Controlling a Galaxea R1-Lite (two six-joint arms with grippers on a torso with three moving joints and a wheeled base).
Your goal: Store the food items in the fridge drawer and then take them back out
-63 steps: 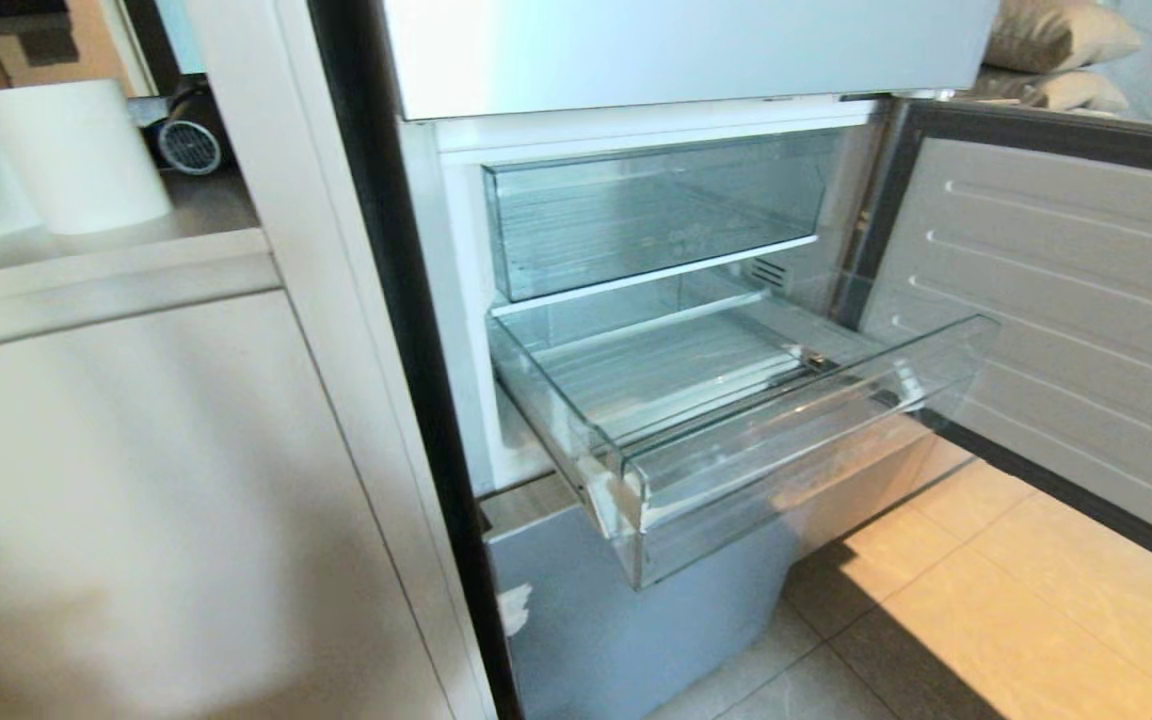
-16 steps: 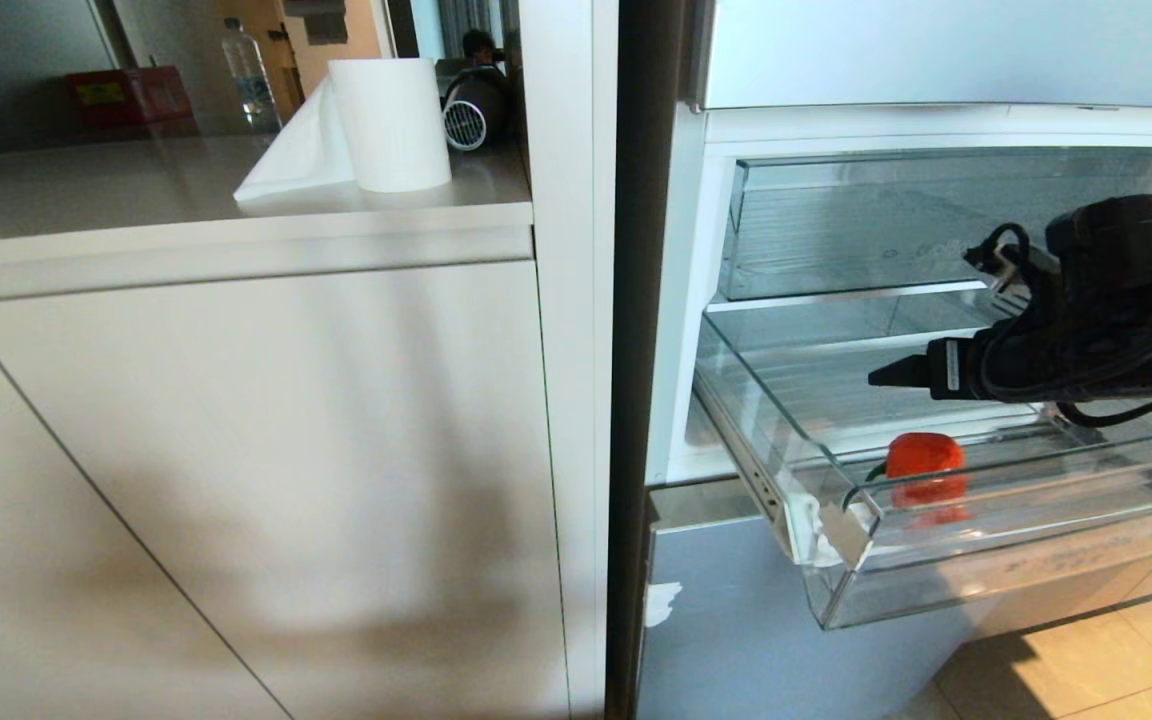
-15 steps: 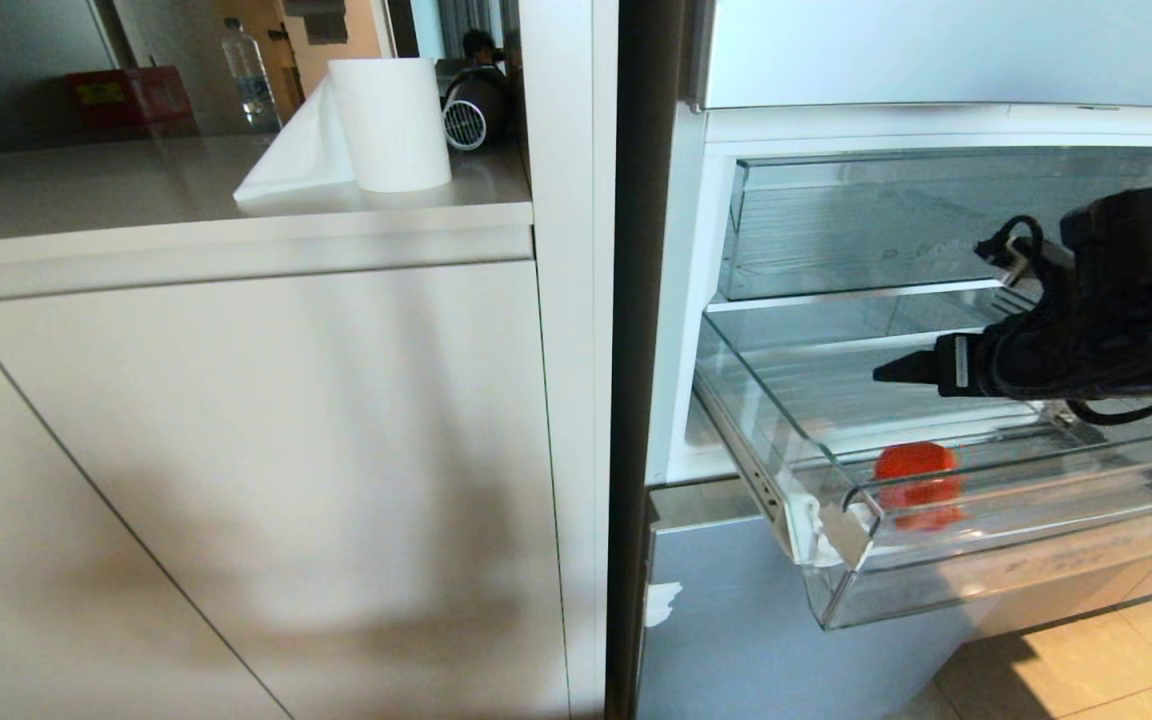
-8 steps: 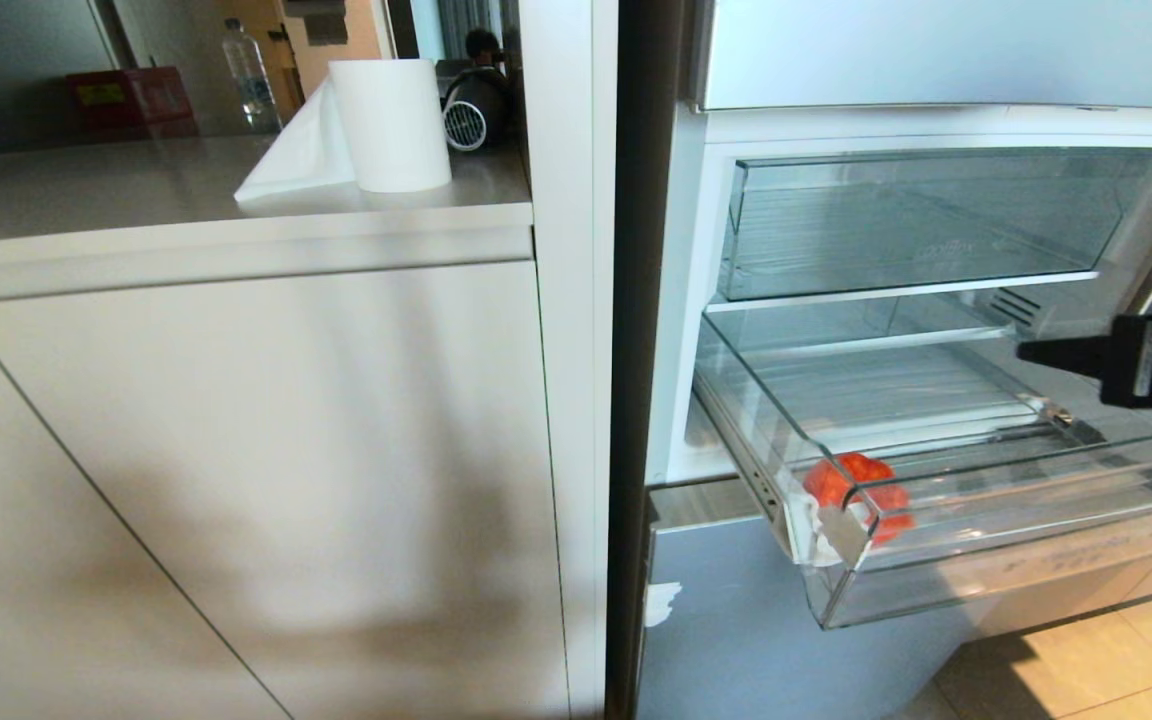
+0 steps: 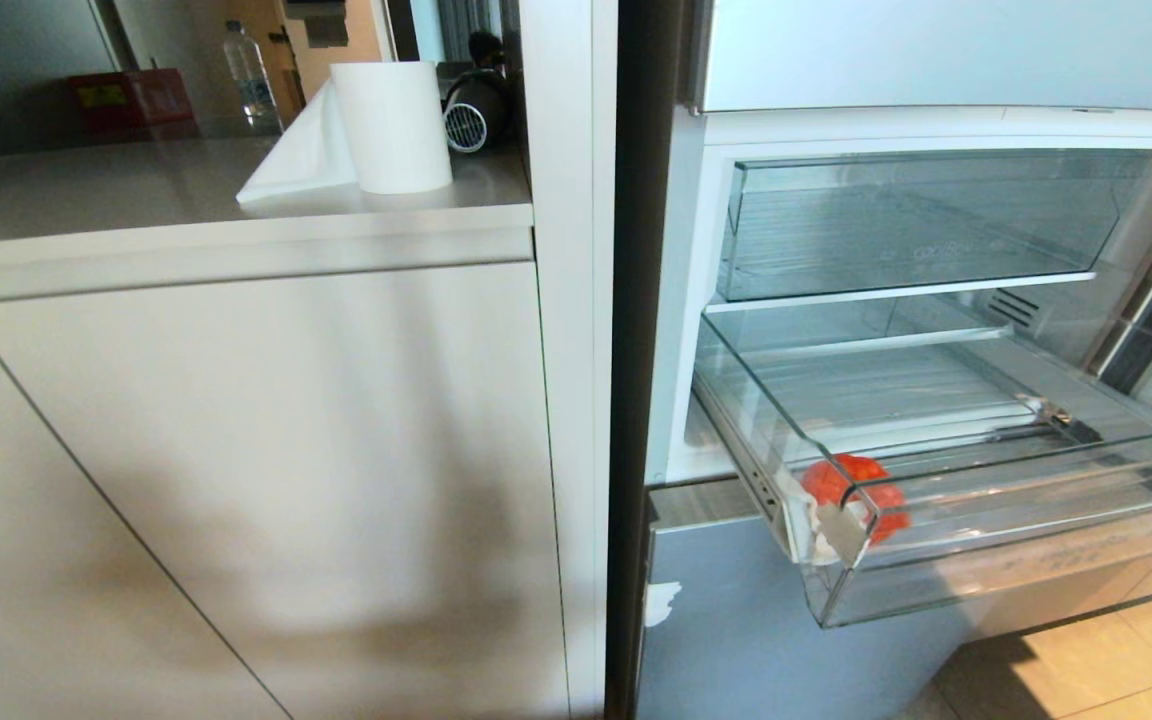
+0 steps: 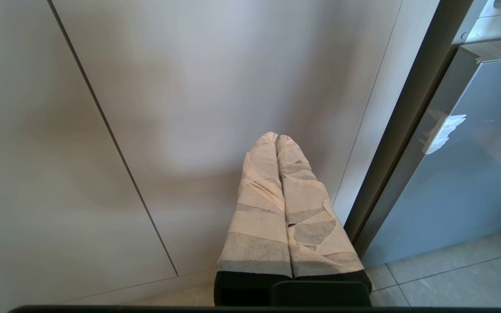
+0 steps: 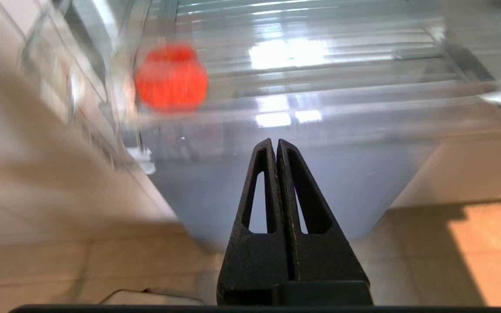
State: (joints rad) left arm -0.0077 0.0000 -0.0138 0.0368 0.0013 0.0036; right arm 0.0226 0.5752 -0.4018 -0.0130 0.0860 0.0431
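Observation:
The fridge drawer (image 5: 996, 590), a clear bin with whitish tape on its front corner, stands pulled out of the open fridge. One red-orange food item (image 5: 851, 490) lies inside it against the front left corner; it also shows in the right wrist view (image 7: 171, 77). My right gripper (image 7: 275, 142) is shut and empty, low in front of the drawer (image 7: 302, 130) and outside the head view. My left gripper (image 6: 276, 137), its fingers wrapped in pale tape, is shut and parked near the floor, facing a cabinet door.
A second clear bin (image 5: 916, 225) sits above the drawer. A counter (image 5: 226, 240) to the left holds a paper roll (image 5: 391, 125) and a bottle (image 5: 248, 75). The grey lower fridge panel (image 5: 726, 640) is below the drawer, over tiled floor (image 5: 1106, 660).
My right arm has pulled back out of the drawer and left the head view, its gripper now shut. The red-orange item rolled from the drawer's middle front to its front left corner.

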